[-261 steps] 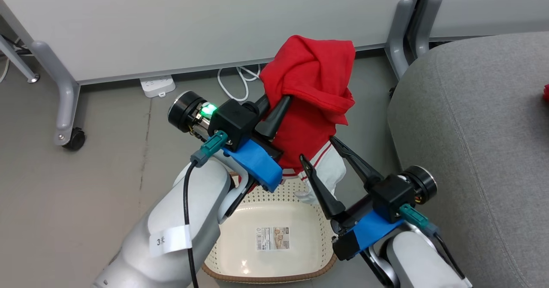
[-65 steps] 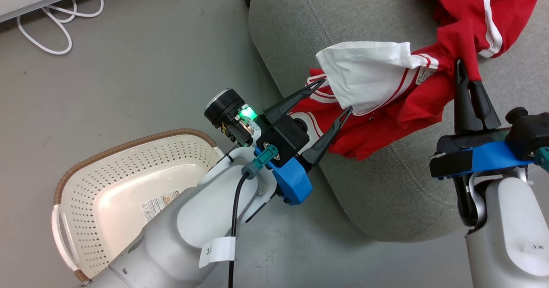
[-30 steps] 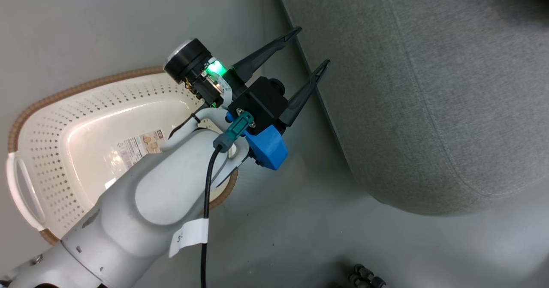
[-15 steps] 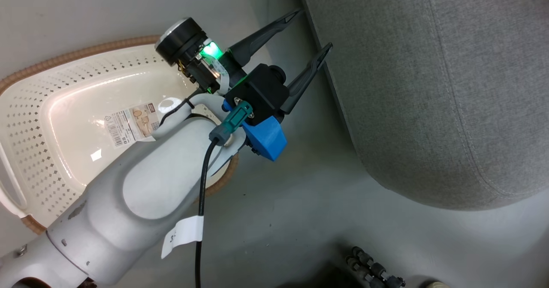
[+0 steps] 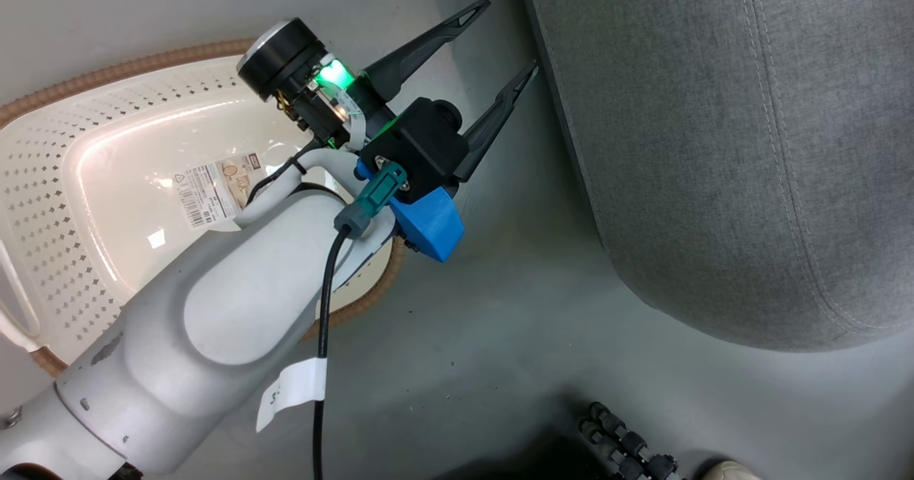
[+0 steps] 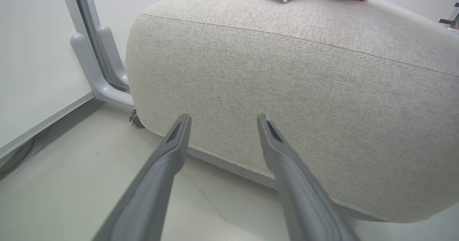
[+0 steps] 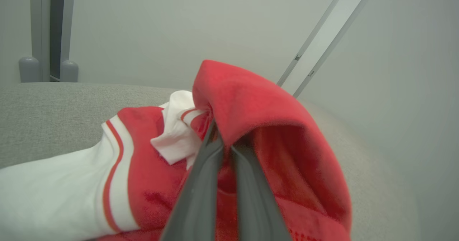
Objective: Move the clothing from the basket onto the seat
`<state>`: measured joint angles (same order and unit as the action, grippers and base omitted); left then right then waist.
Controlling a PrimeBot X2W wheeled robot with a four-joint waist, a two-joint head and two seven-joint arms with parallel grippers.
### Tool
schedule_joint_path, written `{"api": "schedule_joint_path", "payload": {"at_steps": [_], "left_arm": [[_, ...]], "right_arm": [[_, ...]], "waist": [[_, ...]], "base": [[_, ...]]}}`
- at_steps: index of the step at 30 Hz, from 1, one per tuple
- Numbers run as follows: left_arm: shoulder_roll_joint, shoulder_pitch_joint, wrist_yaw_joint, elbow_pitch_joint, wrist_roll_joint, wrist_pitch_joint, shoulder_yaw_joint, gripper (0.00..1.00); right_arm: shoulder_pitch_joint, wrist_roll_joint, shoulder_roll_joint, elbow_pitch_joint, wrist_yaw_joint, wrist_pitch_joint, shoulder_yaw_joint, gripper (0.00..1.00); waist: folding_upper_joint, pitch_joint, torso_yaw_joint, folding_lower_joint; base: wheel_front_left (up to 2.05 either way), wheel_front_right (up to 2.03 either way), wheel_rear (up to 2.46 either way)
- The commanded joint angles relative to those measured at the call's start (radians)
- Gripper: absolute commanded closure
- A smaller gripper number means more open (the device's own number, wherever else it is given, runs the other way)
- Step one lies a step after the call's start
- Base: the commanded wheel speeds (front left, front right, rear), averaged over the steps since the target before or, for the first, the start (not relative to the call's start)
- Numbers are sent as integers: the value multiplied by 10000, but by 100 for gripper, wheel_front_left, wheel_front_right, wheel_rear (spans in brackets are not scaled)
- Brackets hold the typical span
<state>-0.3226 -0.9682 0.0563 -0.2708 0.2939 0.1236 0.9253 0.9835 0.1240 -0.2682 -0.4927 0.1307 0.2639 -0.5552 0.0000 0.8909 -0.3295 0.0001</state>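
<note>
L forearm (image 5: 235,308) was pale grey w/ white tag (image 5: 289,394), blk cable (image 5: 321,337), teal connector (image 5: 371,198); L gripper (image 5: 507,37) blk, blue bracket (image 5: 425,223), green LED (image 5: 332,76), dark fingers (image 5: 421,46).

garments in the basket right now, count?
0. The basket holds a paper label, no fabric; the left arm hides part of its floor. The red clothing lies on the seat, right gripper jaws shut on it.

The head camera looks steeply down over the basket (image 5: 43,201) and the seat (image 5: 714,144). The left wrist camera faces the same seat's side from low and near. The right wrist camera, close against the clothing (image 7: 251,101), apparently views the seat's top.
</note>
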Motion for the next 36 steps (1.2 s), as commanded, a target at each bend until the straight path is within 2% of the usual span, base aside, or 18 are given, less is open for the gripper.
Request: {"api": "schedule_joint_path", "payload": {"at_steps": [1, 2, 3, 4, 5, 13, 22, 26, 31, 36], "left_arm": [[-97, -148, -40, 59, 36, -45, 33, 0], [-97, -148, -40, 59, 36, -45, 33, 0], [-113, -148, -47, 62, 45, -49, 38, 0], [-115, -145, -57, 49, 48, -50, 44, 0], [-96, -140, -67, 31, 58, -35, 57, 0], [167, 164, -187, -254, 253, 396, 66, 0], [587, 845, -553, -840, 796, 1278, -410, 0], [772, 1307, -773, -903, 979, 1419, -920, 0], [956, 2087, -969, -277, 796, 1421, -1970, 0], [1129, 2989, -969, 108, 538, 1424, -3178, 0]], "right_arm": [[-216, -42, 177, 4, 1, 6, -61, 100], [-216, -42, 177, 4, 1, 6, -61, 100], [-280, -65, 247, 55, 1, 6, -71, 63], [-353, -126, 323, 100, 1, 6, -95, 12], [-419, -209, 401, 166, 0, 6, -153, 0], [-1994, -429, 929, 1513, 1, 6, -161, 0], [-3621, -630, 987, 2791, 1, 4, 459, 0], [-4067, -739, 975, 3212, 1, 6, 1045, 0], [-4489, -773, 1046, 3574, 1, 4, 1915, 0], [-4740, -846, 1031, 3786, 1, 6, 2919, 0]], "waist": [[0, -11, -33, -1], [0, -11, -33, -1], [0, -26, -51, -1], [0, -54, -66, -1], [0, -93, -75, -1], [0, -806, -20, -1], [0, -2335, 279, -1], [0, -3095, 638, -1], [0, -3941, 1174, -1], [0, -4724, 1702, -1]], "base": [[0, 0, 0], [0, 0, 0], [0, 0, 0], [0, 0, 0], [0, 0, 0], [0, 0, 0], [0, 0, 0], [0, 0, 0], [0, 0, 0], [0, 0, 0]]}}
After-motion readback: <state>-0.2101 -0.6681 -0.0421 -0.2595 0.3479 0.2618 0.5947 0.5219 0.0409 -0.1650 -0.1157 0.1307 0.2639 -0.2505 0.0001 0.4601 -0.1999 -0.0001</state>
